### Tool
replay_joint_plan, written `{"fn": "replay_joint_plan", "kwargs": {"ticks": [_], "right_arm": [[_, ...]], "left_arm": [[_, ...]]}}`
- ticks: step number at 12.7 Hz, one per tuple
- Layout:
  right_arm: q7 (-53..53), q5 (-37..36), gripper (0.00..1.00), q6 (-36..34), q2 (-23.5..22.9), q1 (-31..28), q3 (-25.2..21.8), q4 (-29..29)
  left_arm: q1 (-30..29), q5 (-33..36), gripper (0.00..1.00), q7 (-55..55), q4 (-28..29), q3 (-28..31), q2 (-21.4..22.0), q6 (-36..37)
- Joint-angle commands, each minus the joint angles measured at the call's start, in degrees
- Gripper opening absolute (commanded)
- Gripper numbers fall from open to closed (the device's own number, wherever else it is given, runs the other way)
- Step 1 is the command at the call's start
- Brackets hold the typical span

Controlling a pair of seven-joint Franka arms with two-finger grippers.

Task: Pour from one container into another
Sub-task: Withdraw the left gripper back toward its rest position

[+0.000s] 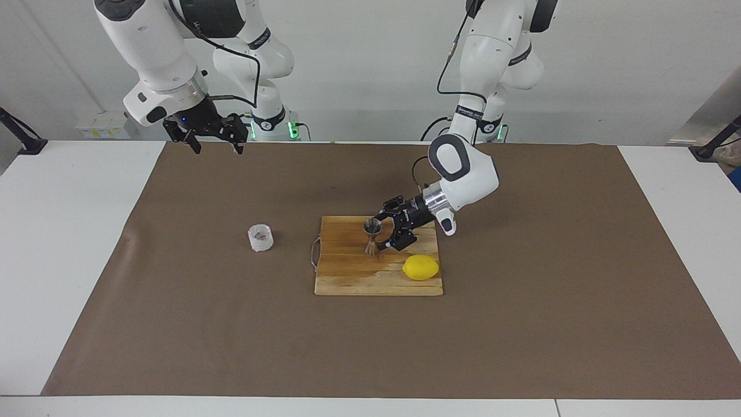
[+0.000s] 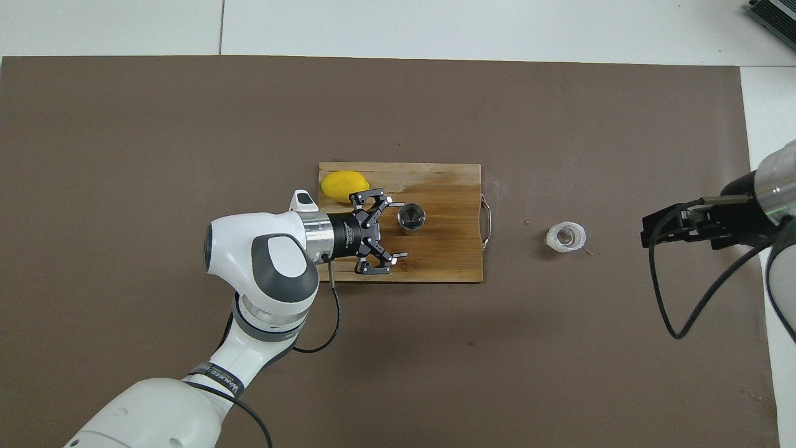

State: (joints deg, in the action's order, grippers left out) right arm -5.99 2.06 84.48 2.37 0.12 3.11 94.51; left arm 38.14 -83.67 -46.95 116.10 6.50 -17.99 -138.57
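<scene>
left gripper (image 2: 392, 228) sits low over the wooden cutting board (image 2: 448, 261), turned sideways, its fingers spread wide and level with the steel jigger (image 2: 411, 218); the fingertips stop just short of the jigger and do not touch it. the jigger stands upright on the board, near the board's middle. a lemon (image 2: 344, 186) lies on the same board at the corner toward the left arm's end, farther from the robots than the gripper body and close beside one of the fingers. a thin cord loop (image 2: 487, 221) hangs off the board's edge toward the right arm's end. the clear cup (image 2: 566, 237) stands upright on the brown mat (image 2: 186, 124), well apart from the board, toward the right arm's end. right gripper (image 1: 213, 142) waits raised above the mat toward the right arm's end, fingers parted, holding nothing.
</scene>
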Motion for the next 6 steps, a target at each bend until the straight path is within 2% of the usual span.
{"fn": "replay_joint_plan", "kwargs": {"ticks": [1, 3, 6], "right_arm": [[-1.0, 0.1, 1.0, 0.2, 0.4, -0.6, 0.3, 0.0], [-1.0, 0.1, 1.0, 0.2, 0.4, -0.6, 0.3, 0.0], [-1.0, 0.1, 1.0, 0.2, 0.4, -0.6, 0.3, 0.0]], "left_arm": [[-4.0, 15.4, 1.0, 0.2, 3.3, 0.4, 6.1, 6.5], [-6.9, 29.6, 1.0, 0.3, 2.3, 0.4, 9.1, 12.4], [-8.3, 48.1, 1.0, 0.9, -0.4, 0.5, 12.8, 15.8]]}}
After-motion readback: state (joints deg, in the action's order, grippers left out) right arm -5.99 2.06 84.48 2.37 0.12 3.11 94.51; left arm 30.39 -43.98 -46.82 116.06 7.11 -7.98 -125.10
